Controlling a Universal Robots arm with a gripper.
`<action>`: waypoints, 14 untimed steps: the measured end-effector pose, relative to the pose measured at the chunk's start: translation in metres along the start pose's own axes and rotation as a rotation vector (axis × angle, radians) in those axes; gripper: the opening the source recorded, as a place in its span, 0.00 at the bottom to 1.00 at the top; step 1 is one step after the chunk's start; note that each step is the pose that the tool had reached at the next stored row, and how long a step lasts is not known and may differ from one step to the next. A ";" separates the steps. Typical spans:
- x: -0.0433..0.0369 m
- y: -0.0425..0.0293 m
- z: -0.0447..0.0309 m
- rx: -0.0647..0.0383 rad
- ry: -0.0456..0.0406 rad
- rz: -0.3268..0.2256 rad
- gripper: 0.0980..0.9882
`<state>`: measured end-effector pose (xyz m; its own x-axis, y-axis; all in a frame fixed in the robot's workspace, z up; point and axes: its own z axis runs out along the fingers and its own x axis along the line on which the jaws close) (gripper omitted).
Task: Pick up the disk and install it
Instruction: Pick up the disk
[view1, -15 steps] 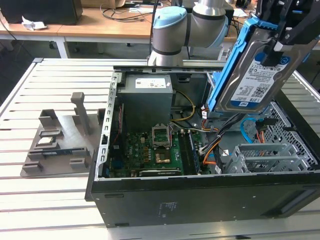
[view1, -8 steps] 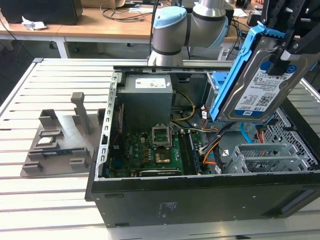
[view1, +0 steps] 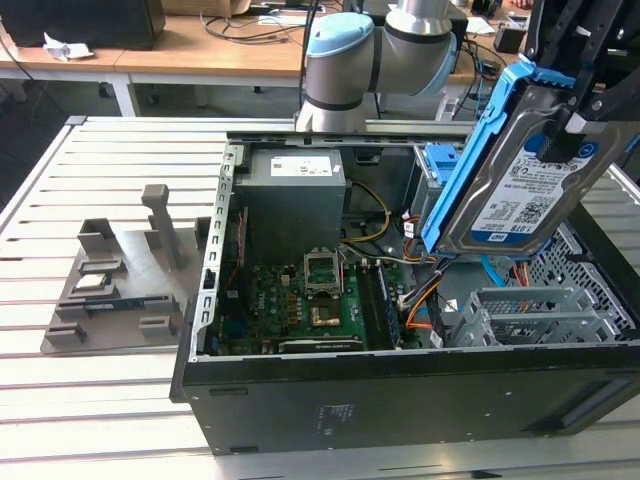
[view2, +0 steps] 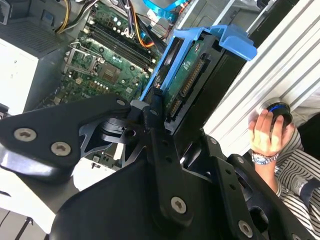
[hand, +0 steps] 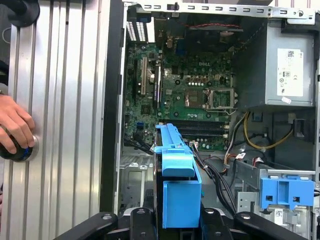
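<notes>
Exterior view, from its left to its right:

1. A grey fixture plate (view1: 120, 290) lies flat on the slatted metal desk (view1: 60, 200). It carries upright posts and a few small grey parts.
2. An open computer case (view1: 400, 400) lies on its side just beside the plate. Inside it, the grey power supply (view1: 295, 195) sits above the green motherboard (view1: 300, 305).
3. The arm (view1: 370, 60) rises behind the case.
4. A grey metal drive cage (view1: 530, 315) occupies the case's corner at the exterior view's right.
5. The disk (view1: 530, 190) hangs in the air over that corner, above the cage and apart from it. It is steeply tilted, with the label towards the camera and the blue carrier bracket along its left edge.

The black jaws are clenched on the disk, one on each flat face. In the second wrist view the disk (view2: 187, 75) shows its green circuit-board side. In the first wrist view the disk (hand: 177, 190) stands edge-on over the case interior.

A person's hand (hand: 15, 125) rests on a round dark knob (hand: 22, 150) on the desk beside the case.
</notes>
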<state>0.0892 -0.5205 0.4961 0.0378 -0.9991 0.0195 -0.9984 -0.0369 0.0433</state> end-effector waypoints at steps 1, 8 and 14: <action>0.0001 -0.0005 0.0025 0.000 -0.0002 0.002 0.30; 0.0008 -0.0105 0.0133 0.000 -0.0010 0.021 0.30; 0.0054 -0.0244 0.0211 0.000 -0.0009 0.027 0.30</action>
<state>0.1129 -0.5254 0.4741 0.0111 -0.9997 0.0197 -0.9990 -0.0103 0.0433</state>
